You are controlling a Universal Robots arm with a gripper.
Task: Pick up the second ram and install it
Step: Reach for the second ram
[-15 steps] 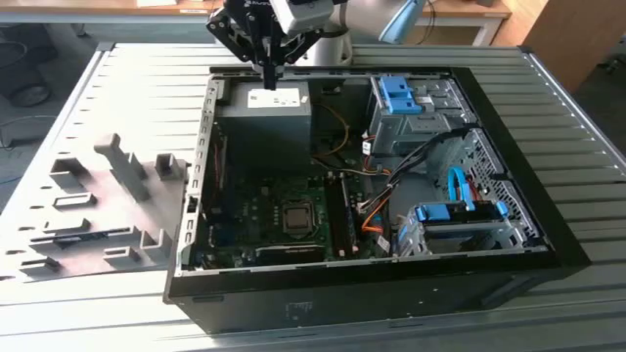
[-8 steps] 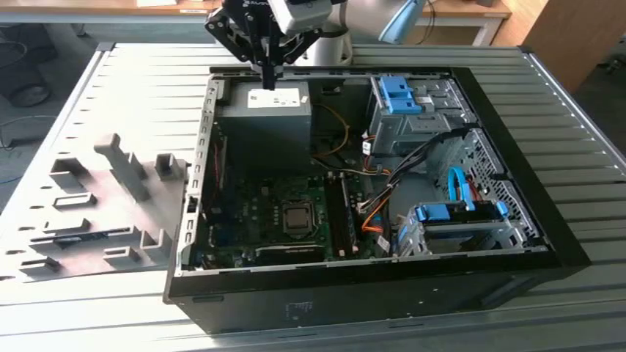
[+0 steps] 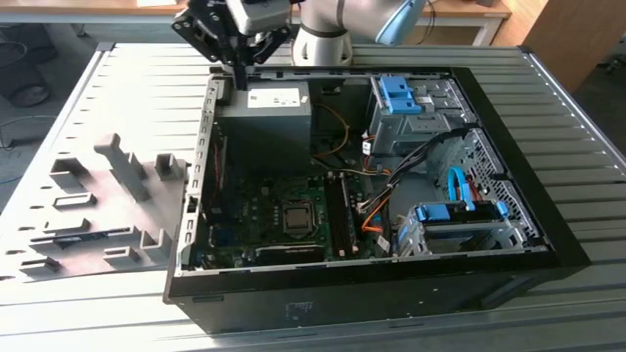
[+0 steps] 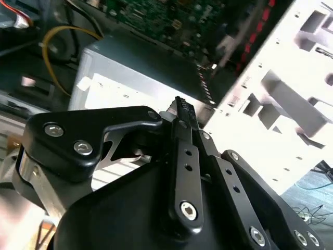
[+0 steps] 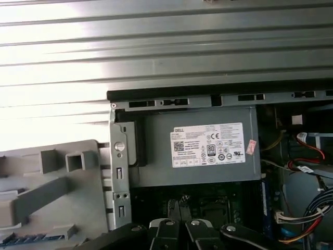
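The second ram (image 3: 84, 237) lies as a dark narrow stick in a slot of the grey holder plate (image 3: 98, 213) at the exterior view's left, outside the computer case. A bluish strip of the ram (image 5: 21, 238) shows at the plate's edge in the first wrist view. My gripper (image 3: 240, 72) hangs over the case's back corner, above the power supply (image 3: 264, 121), far from the ram. Its black fingers (image 4: 182, 112) meet at the tips with nothing between them. The memory slots (image 3: 338, 216) run beside the processor socket (image 3: 296, 218), and a dark stick seems seated there.
The open computer case (image 3: 547, 242) lies on a ribbed metal table (image 3: 146, 81). Drive cages with blue clips (image 3: 401, 95) and loose cables (image 3: 382, 198) crowd the exterior view's right side. Grey holder blocks (image 3: 122, 165) stand up from the plate.
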